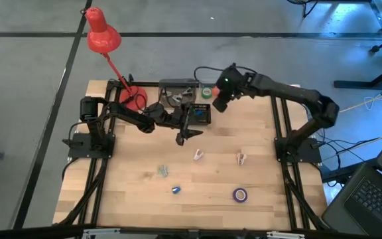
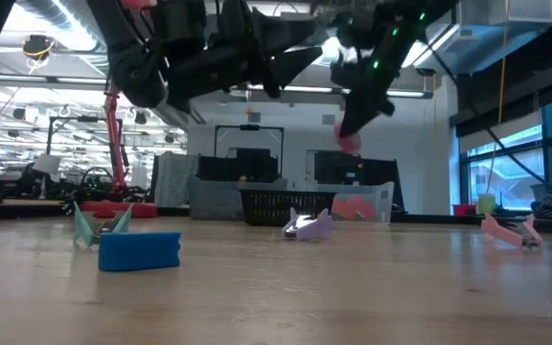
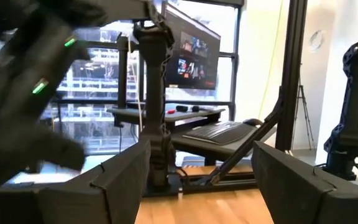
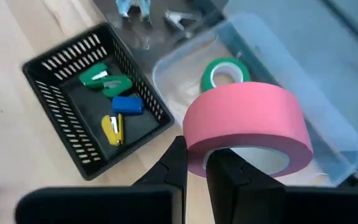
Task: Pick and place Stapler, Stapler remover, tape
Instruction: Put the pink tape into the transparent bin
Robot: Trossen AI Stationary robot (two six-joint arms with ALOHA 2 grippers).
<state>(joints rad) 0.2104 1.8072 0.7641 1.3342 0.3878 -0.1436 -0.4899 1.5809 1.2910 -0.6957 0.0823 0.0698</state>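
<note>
My right gripper is shut on a pink tape roll and hangs over a clear plastic tub at the table's far side. A green tape roll lies flat in that tub. A purple tape roll lies on the table near its front edge. A blue stapler rests on the table up front. My left gripper is open and empty, held level above the table's middle. My right gripper pinches the pink tape roll by its wall, at the part of the rim nearest the wrist. One finger looks to be inside the ring and the other outside. The roll is lifted clear above the tub.
A black mesh basket beside the tub holds green, blue and yellow staplers. A grey tray with staple removers stands behind it, next to a red desk lamp. Small staple removers lie scattered on the wood.
</note>
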